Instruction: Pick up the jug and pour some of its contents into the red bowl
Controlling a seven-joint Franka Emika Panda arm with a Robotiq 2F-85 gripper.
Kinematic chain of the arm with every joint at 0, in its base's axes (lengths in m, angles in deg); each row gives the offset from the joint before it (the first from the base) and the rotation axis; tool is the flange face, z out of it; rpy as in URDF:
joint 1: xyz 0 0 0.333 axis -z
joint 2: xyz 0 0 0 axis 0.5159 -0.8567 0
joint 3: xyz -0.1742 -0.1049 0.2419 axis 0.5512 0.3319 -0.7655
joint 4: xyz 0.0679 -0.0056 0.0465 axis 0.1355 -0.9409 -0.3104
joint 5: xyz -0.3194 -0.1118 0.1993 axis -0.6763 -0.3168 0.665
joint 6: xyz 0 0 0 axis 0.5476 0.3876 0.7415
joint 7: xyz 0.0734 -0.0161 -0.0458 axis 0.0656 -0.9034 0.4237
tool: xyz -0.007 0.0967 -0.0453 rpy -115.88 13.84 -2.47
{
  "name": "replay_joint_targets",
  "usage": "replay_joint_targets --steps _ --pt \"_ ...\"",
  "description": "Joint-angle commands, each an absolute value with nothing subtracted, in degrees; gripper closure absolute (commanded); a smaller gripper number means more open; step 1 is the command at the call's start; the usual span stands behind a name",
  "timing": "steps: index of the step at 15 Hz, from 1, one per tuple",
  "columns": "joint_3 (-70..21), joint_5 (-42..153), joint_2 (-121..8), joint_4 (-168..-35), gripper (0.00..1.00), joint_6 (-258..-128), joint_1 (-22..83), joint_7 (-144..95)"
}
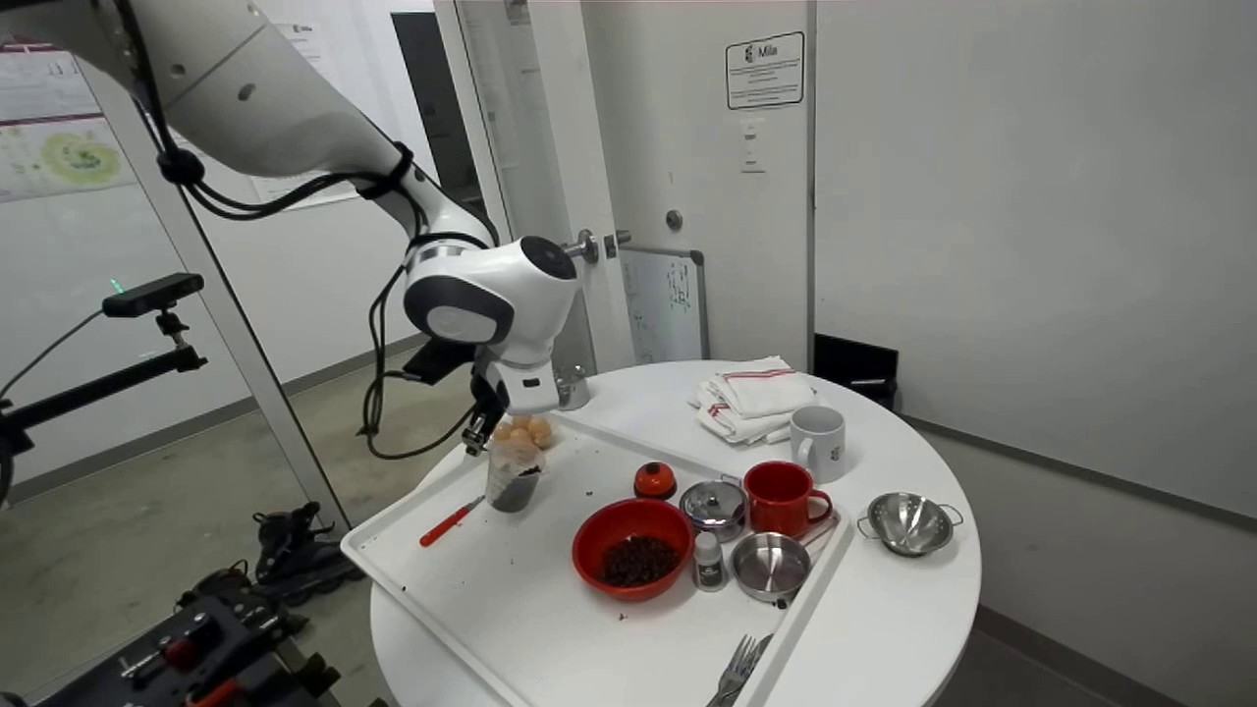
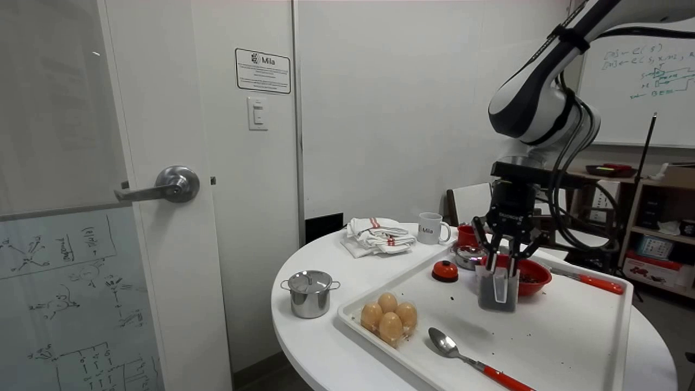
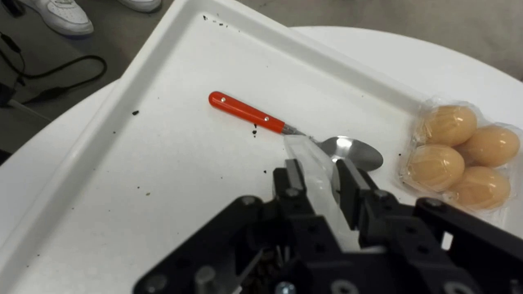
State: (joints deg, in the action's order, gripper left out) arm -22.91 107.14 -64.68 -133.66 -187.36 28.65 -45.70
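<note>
greyish, see-through jug (image 2: 490, 300) hangs about upright over a white rectangular tray (image 1: 471, 584), held by the black two-fingered gripper (image 2: 503, 267), whose fingers (image 3: 295, 175) sit narrow on the handle (image 3: 317, 188). in an exterior view it is left of the wide, round red bowl (image 1: 617, 520), which holds dark bits (image 1: 638, 563).

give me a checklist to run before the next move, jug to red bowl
1. Hand closed on the handle of the jug: ok.
2. Jug upright: ok, roughly.
3. Jug clear of the tray: cannot tell for sure, though it looks raised.
4. Jug over the red bowl: not ok, it is off to one side.
5. Room in the red bowl: ok, dark bits fill only part.
6. Amount in the jug: cannot tell.
</note>
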Motion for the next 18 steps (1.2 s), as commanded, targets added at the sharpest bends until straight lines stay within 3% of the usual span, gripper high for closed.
replay_joint_targets --steps 1,8,9,10,15,16,18 --pt "-24.55 110.52 -67.26 -134.01 0.91 -196.47 29.14 -45.67" --pt "-26.71 117.88 -71.44 -134.00 0.87 -210.47 29.14 -44.98" --pt "-26.79 117.95 -71.40 -134.10 0.49 -210.97 29.03 -45.25" --pt "-26.81 117.78 -71.30 -134.22 0.48 -210.94 28.97 -45.48" --pt "-25.72 112.40 -68.14 -135.85 0.12 -197.80 31.30 -45.59" --pt "-26.11 114.29 -71.17 -134.01 0.30 -203.07 29.74 -45.88" --pt "-25.83 113.30 -70.48 -134.12 0.15 -199.58 30.69 -45.80"
